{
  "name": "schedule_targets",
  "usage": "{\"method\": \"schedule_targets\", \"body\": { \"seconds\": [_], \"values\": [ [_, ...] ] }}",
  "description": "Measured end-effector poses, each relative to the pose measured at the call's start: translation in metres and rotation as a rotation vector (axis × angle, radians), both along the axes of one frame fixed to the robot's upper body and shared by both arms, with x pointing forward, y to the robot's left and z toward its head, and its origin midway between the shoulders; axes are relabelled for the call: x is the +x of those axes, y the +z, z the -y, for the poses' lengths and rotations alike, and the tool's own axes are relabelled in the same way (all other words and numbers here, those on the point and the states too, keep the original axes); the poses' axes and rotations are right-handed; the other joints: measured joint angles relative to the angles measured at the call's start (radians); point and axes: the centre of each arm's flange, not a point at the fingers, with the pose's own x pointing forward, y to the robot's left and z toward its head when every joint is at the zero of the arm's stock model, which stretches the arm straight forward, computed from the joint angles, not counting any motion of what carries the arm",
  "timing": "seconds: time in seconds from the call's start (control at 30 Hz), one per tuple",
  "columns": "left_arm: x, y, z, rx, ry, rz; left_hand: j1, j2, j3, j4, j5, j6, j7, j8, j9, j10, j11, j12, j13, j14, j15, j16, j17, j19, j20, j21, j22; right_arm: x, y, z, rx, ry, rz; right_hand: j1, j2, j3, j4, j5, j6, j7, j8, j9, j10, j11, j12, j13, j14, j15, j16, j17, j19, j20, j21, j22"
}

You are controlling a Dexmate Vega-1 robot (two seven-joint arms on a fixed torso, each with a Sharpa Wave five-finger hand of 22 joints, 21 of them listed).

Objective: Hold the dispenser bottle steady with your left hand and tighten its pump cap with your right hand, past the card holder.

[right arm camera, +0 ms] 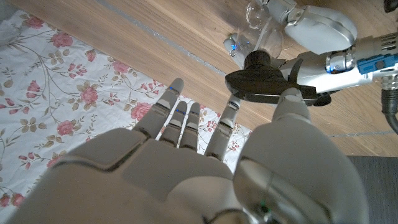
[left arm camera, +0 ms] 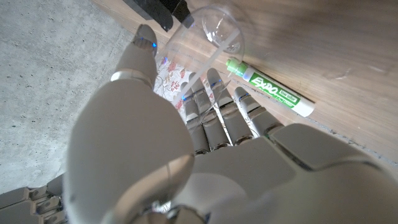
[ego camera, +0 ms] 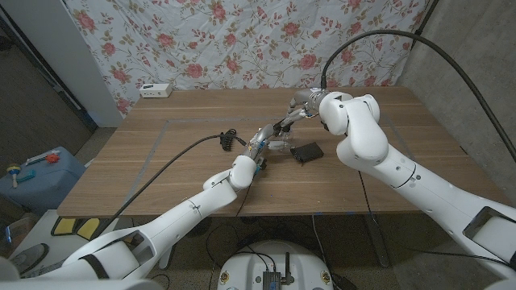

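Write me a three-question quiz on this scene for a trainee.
1. True or false: the card holder is white.
2. Which hand holds the clear bottle? A) left hand B) right hand C) neither
3. Fill in: the marker lying beside the bottle has a ___ cap.
Key: 1 false, it is black; 2 A; 3 green.

Clear, probably plastic bottle [left arm camera: 211, 37]; wooden table [ego camera: 193, 121].
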Motion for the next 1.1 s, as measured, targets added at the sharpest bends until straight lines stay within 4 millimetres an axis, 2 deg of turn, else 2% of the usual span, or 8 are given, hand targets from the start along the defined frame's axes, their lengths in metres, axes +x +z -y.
{"method": "schedule_targets", "body": {
  "seconds": [0.2,0.4,0.57,0.7,0.9,0.97,1.0,1.1],
  "values": [
    [-0.0001,-0.0002,-0.0004,0.0,-0.001,0.0,0.0,0.0,0.0,0.0,0.0,0.0,0.0,0.0,0.0,0.003,-0.004,0.0,0.0,0.003,0.002,0.0,0.0,0.0,0.0,0.0,0.0,0.0019,-0.0041,-0.0076,0.025,0.015,-0.018,-0.004,-0.002,-0.003,0.003,0.0,0.014,0.0,0.0,0.0,0.012,0.001,0.0,0.0,0.005,0.005,0.0,0.0,0.007,0.007,0.0,0.0],
    [-0.0001,-0.0003,-0.0011,-0.001,-0.001,0.0,0.0,0.0,0.0,0.0,0.0,0.005,-0.002,-0.001,0.0,0.005,-0.005,0.0,0.0,0.007,-0.001,0.003,-0.003,0.0,0.0,0.0,0.0,0.0012,-0.0029,-0.0065,0.035,-0.03,-0.01,-0.016,-0.01,-0.01,0.01,-0.007,0.014,0.0,-0.002,0.0,0.012,0.001,0.0,0.0,0.011,0.011,0.0,0.0,0.007,0.007,0.0,0.0],
    [-0.0003,-0.0001,-0.0009,-0.002,-0.003,0.001,0.0,0.0,0.0,0.0,0.0,0.005,-0.002,-0.001,0.0,0.005,-0.005,0.0,0.0,0.007,-0.001,0.003,-0.002,0.0,0.0,0.0,0.0,0.0017,-0.0044,-0.0085,0.054,-0.023,-0.02,-0.024,-0.011,-0.012,0.012,-0.007,-0.008,0.023,-0.03,0.004,0.012,0.001,-0.005,0.0,0.007,0.014,-0.005,-0.005,0.0,0.014,-0.007,0.0],
    [-0.0001,-0.0003,-0.0013,-0.003,-0.003,0.001,0.0,0.0,0.0,0.0,0.0,0.005,-0.002,-0.002,0.0,0.005,-0.005,0.0,0.0,0.007,-0.001,0.003,0.0,0.0,0.0,0.0,0.0,-0.0006,-0.0036,-0.0065,0.04,-0.052,-0.011,-0.024,-0.011,-0.012,0.012,-0.007,-0.013,0.027,-0.032,0.004,0.012,0.002,-0.012,0.0,0.007,0.014,-0.008,-0.005,-0.002,0.016,-0.01,0.0],
    [-0.0003,-0.0001,-0.0011,-0.003,-0.005,0.002,0.0,0.0,0.0,0.0,0.0,0.005,-0.002,-0.001,0.0,0.004,-0.005,0.0,0.0,0.006,-0.001,0.003,-0.003,0.0,0.0,0.0,0.0,-0.0022,-0.0056,-0.0066,0.052,-0.051,-0.011,-0.024,-0.011,-0.016,0.008,-0.007,-0.028,0.042,-0.064,0.003,0.002,0.011,-0.02,0.0,0.003,0.019,-0.018,-0.009,-0.013,0.027,-0.014,0.0],
    [-0.0004,0.0,-0.0011,-0.003,-0.006,0.003,0.0,0.0,0.0,0.0,0.0,0.005,-0.002,0.0,0.0,0.004,-0.005,-0.001,-0.004,0.006,-0.001,0.003,-0.003,0.0,0.0,0.0,0.0,-0.0038,-0.0048,-0.007,0.05,-0.049,0.0,-0.023,-0.011,-0.016,0.008,-0.007,-0.038,0.053,-0.075,0.003,-0.005,0.011,-0.027,0.0,0.001,0.02,-0.02,-0.009,-0.02,0.027,-0.018,0.0],
    [-0.0005,0.0001,-0.0011,-0.004,-0.006,0.004,0.0,0.0,0.0,0.0,0.0,0.005,-0.002,0.0,0.0,0.004,-0.005,-0.001,-0.005,0.006,-0.001,0.003,-0.003,0.0,0.0,0.0,0.0,-0.0043,-0.005,-0.0066,0.054,-0.048,-0.001,-0.023,-0.011,-0.016,0.008,-0.007,-0.027,0.071,-0.083,0.003,-0.012,0.01,-0.027,0.0,-0.001,0.022,-0.022,-0.009,-0.02,0.027,-0.018,0.0],
    [-0.0006,0.0005,-0.001,-0.004,-0.007,0.005,0.0,0.0,0.0,0.0,0.0,0.005,-0.002,0.0,0.0,0.004,-0.005,-0.001,-0.005,0.006,-0.001,0.003,-0.002,0.0,0.0,0.0,0.0,-0.0061,-0.0044,-0.0062,0.058,-0.044,0.007,-0.023,-0.01,-0.012,-0.002,-0.007,-0.032,0.081,-0.094,0.004,-0.02,0.01,-0.035,0.0,-0.006,0.027,-0.027,-0.009,-0.032,0.031,-0.021,0.0]
  ]
}}
